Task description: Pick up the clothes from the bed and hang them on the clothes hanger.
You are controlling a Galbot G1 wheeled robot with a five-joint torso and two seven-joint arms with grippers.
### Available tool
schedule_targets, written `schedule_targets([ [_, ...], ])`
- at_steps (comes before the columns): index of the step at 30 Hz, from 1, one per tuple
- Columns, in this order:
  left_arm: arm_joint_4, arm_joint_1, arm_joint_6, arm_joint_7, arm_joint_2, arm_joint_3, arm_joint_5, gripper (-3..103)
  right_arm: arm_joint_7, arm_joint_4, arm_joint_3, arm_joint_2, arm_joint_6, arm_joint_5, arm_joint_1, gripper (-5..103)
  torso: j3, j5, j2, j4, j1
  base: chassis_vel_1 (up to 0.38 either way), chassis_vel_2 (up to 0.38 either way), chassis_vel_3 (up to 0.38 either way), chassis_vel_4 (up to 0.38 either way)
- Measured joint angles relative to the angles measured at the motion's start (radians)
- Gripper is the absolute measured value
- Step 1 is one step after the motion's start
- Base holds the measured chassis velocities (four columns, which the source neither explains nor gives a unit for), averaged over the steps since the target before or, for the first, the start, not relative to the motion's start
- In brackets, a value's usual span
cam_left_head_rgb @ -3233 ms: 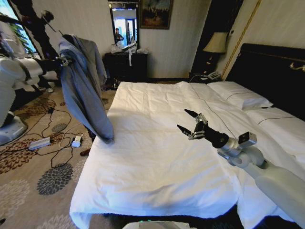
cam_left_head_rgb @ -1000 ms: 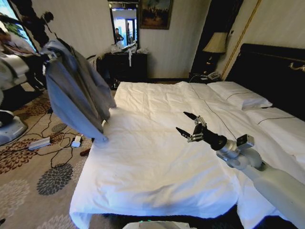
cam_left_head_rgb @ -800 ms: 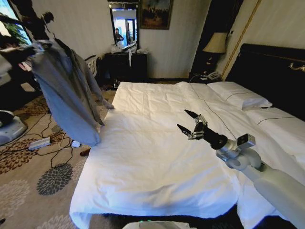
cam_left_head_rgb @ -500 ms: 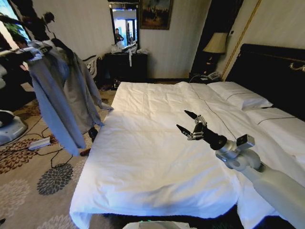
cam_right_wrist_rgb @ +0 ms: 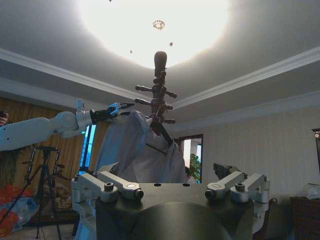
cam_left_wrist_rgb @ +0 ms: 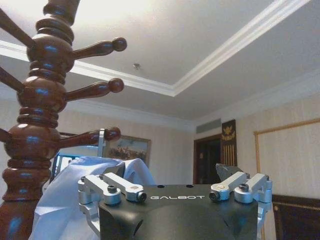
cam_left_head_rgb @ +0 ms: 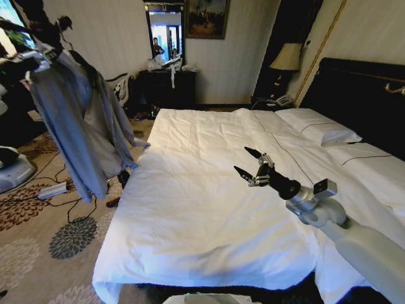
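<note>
A grey-blue shirt [cam_left_head_rgb: 79,120] hangs off the floor beside the white bed [cam_left_head_rgb: 209,209], draped against the dark wooden coat stand [cam_right_wrist_rgb: 159,95]. The left gripper [cam_right_wrist_rgb: 117,107] pinches its collar up by the stand's branches. The right gripper [cam_left_head_rgb: 247,171] hovers above the sheets, fingers spread and holding nothing.

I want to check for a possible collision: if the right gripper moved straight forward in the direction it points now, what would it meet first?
Probably nothing near. The right gripper hovers open above the bed, pointing up-left across it; its wrist view looks at ceiling, with the clothes hanger far off.
</note>
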Motion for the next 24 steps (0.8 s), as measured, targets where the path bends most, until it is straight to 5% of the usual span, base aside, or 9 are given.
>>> schedule_targets([
  [14, -0.014, 0.022, -0.055, -0.185, -0.022, -0.025, 0.111, 100, -0.007, -0.024, -0.010, 0.018, 0.001, -0.009, 0.011, 100, 0.000, 0.0001, 0.000, 0.0001, 0.000, 0.000, 0.000, 0.000, 0.000],
  [24, -0.054, 0.032, -0.035, -0.339, -0.034, -0.052, 0.133, 100, -0.012, -0.031, -0.006, 0.026, 0.003, -0.011, 0.007, 100, 0.000, 0.0000, 0.000, 0.0000, 0.000, 0.000, 0.000, 0.000, 0.000],
])
